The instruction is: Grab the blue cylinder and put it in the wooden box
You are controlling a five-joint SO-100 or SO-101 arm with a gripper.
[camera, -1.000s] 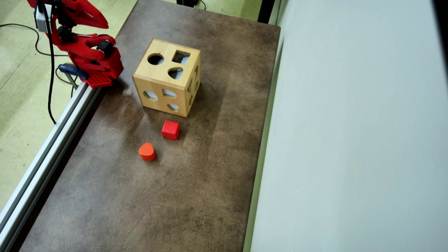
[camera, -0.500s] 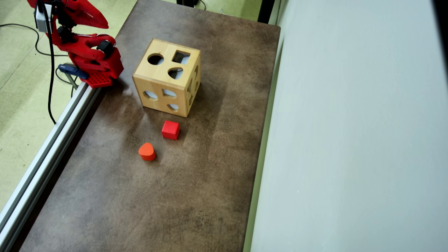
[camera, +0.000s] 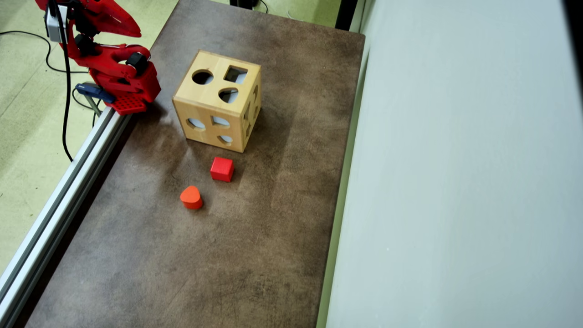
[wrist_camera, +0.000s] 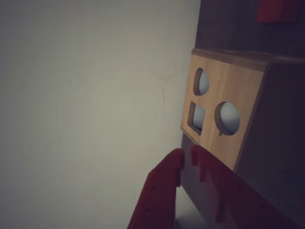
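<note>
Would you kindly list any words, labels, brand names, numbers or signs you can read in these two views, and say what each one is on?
None: no readable text appears in either view.
The wooden box, red cube, orange block and brown table carry no print.
The red arm shows no legible marking; its small grey module is too small to tell.

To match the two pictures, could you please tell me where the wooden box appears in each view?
Wrist view: wooden box at right of centre, just beyond the gripper.
Overhead view: wooden box upper left of centre on the table.
Shared landmark: red cube beside the box.
</note>
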